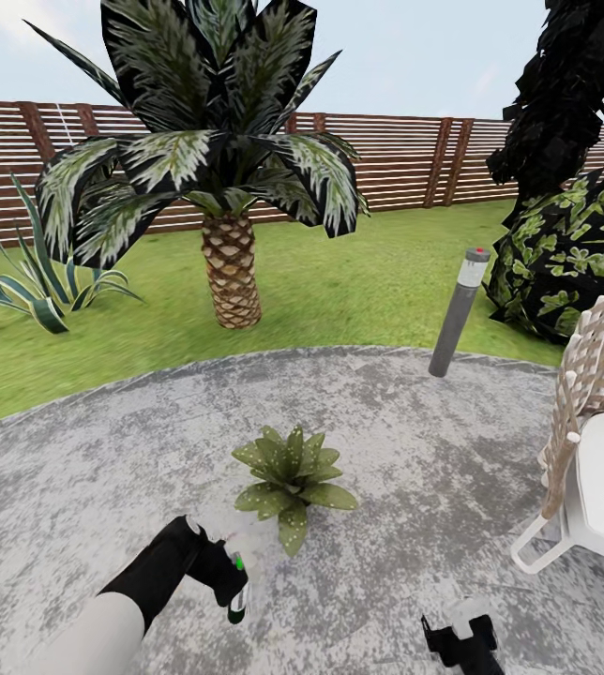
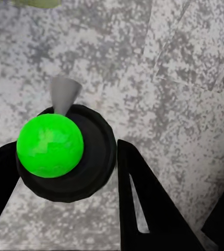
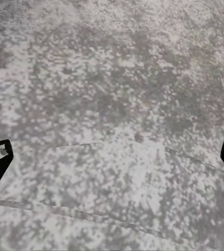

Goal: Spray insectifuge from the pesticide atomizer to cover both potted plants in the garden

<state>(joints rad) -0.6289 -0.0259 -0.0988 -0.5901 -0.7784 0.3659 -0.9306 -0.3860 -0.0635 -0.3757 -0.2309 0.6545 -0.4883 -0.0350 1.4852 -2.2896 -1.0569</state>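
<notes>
I'm holding the atomizer (image 1: 235, 586) in the left gripper (image 1: 219, 572), fingers (image 2: 143, 209) clamped either side of it, so pickup is done. Its nozzle looks aimed at the plant (image 1: 290, 483), which sits just ahead of the gripper on the patio (image 1: 415, 441). I'm guessing spraying is underway, though no mist is showing, so I can't confirm coverage. The right gripper (image 1: 460, 639) is idling wide apart and empty over bare paving. A second plant is left to do.

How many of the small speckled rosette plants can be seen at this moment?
1. The small green rosette plant with pale-speckled pointed leaves sits on the mottled grey paved patio, just ahead of the left tool. A second may be outside the camera's view.
</notes>
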